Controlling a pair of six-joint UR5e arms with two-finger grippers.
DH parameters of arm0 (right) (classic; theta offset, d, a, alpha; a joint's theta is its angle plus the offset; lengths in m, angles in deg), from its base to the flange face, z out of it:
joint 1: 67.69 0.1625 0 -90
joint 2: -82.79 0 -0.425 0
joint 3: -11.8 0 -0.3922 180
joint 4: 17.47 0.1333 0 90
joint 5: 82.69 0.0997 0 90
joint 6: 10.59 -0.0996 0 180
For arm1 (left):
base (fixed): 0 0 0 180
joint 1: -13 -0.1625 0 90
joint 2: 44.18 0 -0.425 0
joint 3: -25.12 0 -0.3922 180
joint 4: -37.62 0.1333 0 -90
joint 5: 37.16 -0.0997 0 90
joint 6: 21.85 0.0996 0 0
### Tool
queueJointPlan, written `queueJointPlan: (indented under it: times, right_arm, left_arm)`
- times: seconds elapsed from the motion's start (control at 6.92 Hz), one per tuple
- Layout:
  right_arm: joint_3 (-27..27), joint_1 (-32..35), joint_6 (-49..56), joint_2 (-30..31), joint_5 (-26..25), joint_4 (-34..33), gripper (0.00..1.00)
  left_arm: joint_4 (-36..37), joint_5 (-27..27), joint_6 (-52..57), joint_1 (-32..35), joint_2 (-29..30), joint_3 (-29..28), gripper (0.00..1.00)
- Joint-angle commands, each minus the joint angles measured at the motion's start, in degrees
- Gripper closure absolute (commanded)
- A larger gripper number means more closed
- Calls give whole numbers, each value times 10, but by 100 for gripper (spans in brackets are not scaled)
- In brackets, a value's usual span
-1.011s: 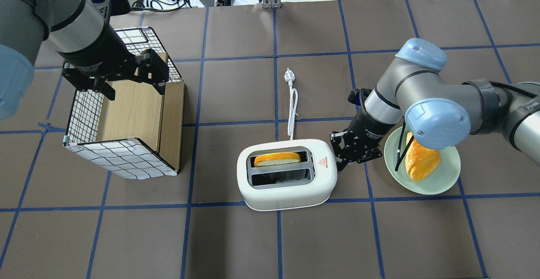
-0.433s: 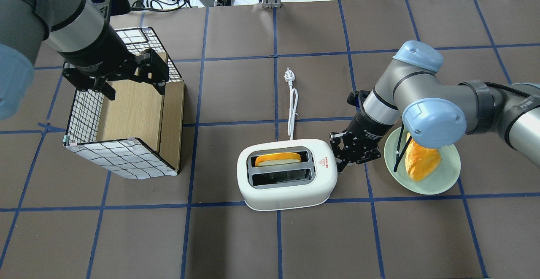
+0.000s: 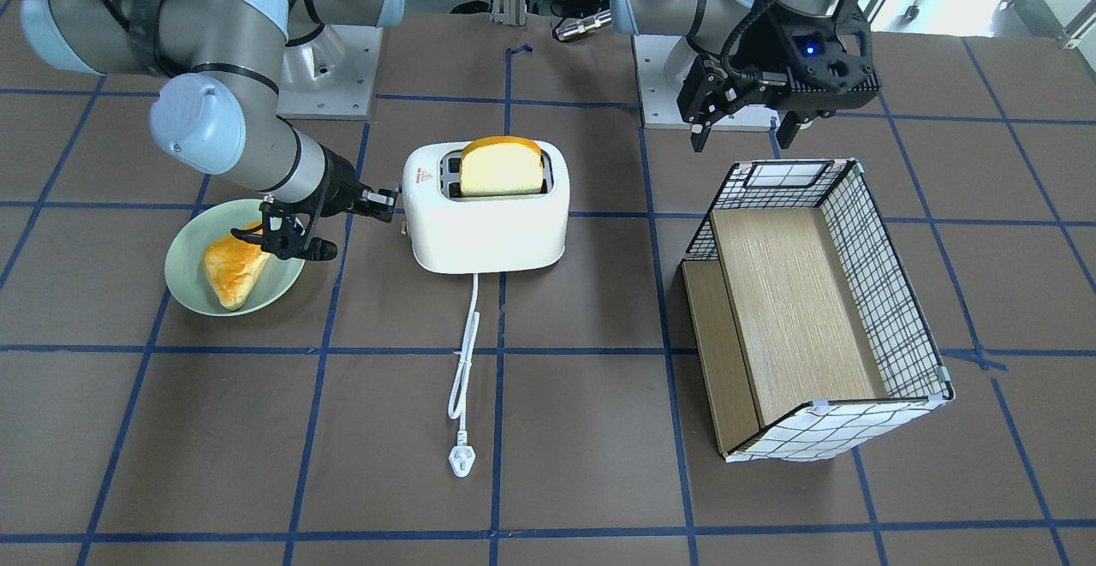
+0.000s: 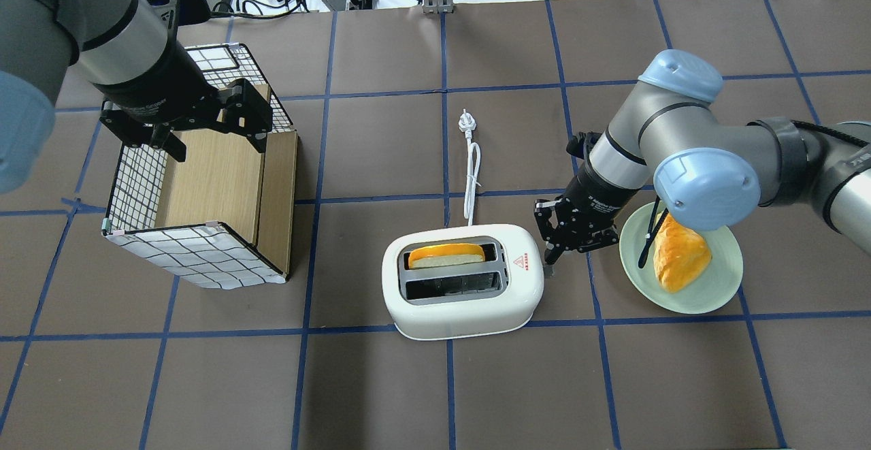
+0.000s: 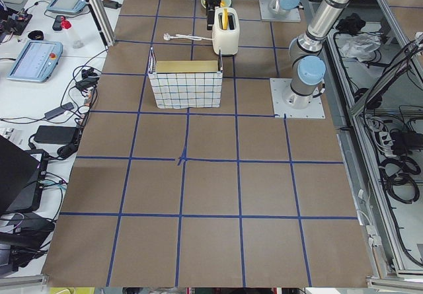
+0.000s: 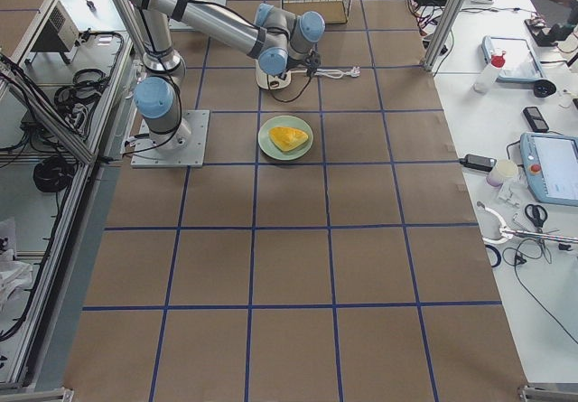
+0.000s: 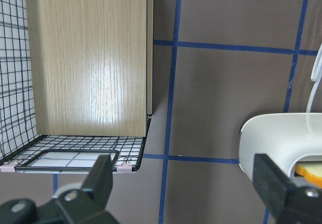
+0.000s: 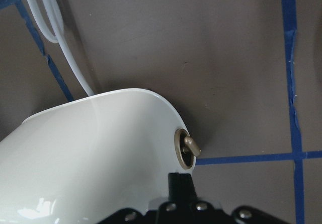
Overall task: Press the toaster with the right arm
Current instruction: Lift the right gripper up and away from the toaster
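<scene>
Your right arm's (image 4: 633, 157) jaws are clenched empty, tip just beside the small brass-coloured lever (image 8: 190, 146) on the end of the white rounded plastic two-slot toaster (image 4: 463, 303), mid-desk. Seat the tip on the lever and push straight down, lest it slip. Past that end lies a pale green plate (image 4: 721, 290) holding a golden pastry (image 4: 680, 259). On the toaster's opposite side, the left arm's (image 4: 129, 41) jaws hang released by a black-and-white grid-patterned box (image 4: 197, 256).

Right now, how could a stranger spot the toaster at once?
On the brown table, look between the grid-patterned box and the green plate. The toaster is the white rounded one there, alone in having two top slots, one holding bread.
</scene>
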Motion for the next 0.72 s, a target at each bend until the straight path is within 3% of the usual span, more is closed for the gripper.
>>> queueJointPlan:
  times: [0.0, 0.29, 0.58]
  right_arm:
    - [13, 0, -5, 23, -8, 3, 100]
    - [43, 0, -10, 47, -43, 21, 100]
    - [123, 0, -4, 51, -93, 81, 100]
  left_arm:
    - [0, 0, 0, 0, 0, 0, 0]
    - [0, 0, 0, 0, 0, 0, 0]
    - [0, 0, 0, 0, 0, 0, 0]
